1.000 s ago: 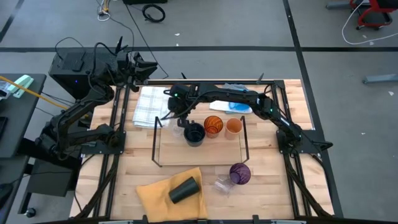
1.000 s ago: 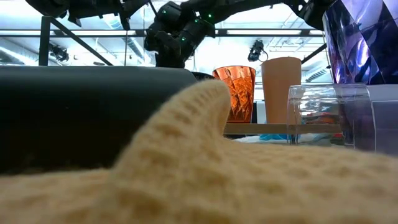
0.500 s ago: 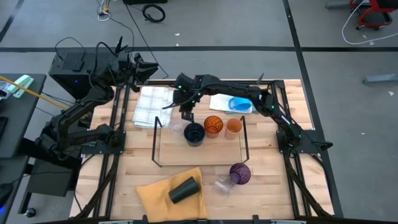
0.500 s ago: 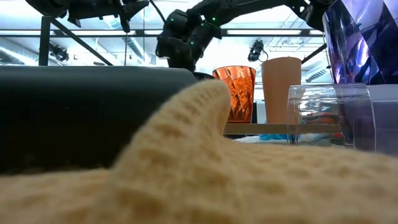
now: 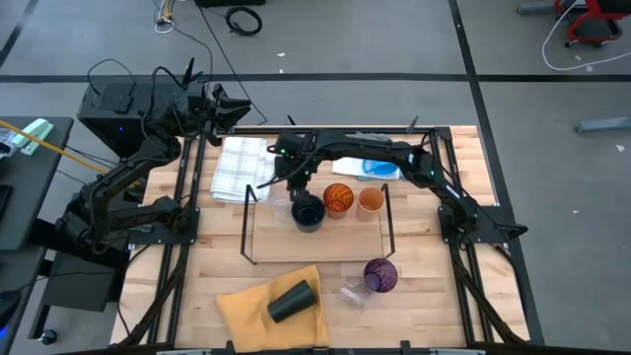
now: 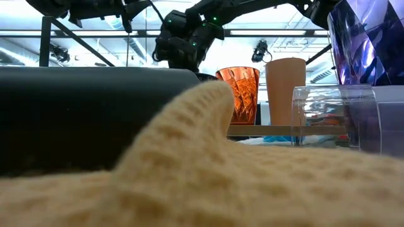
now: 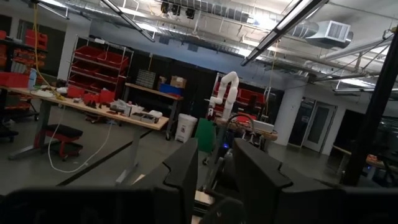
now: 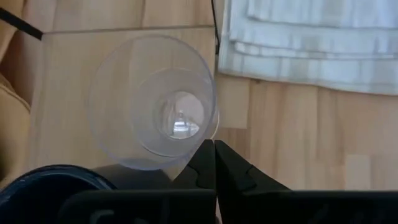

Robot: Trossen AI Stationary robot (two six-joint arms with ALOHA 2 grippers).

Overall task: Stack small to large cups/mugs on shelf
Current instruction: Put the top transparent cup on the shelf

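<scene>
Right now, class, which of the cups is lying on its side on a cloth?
The black cup, lying tipped over on the yellow cloth at the table's front. The dark navy mug and two orange cups stand upright on the shelf.

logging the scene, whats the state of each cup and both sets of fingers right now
small clear glass: upright on the light-wood shelf
dark navy mug: upright on shelf
faceted orange cup: upright on shelf
plain orange cup: upright on shelf
purple translucent cup: upright, off shelf
black cup: on its side on yellow cloth
right fingers: shut, empty, above the clear glass
left fingers: apart, empty
</scene>
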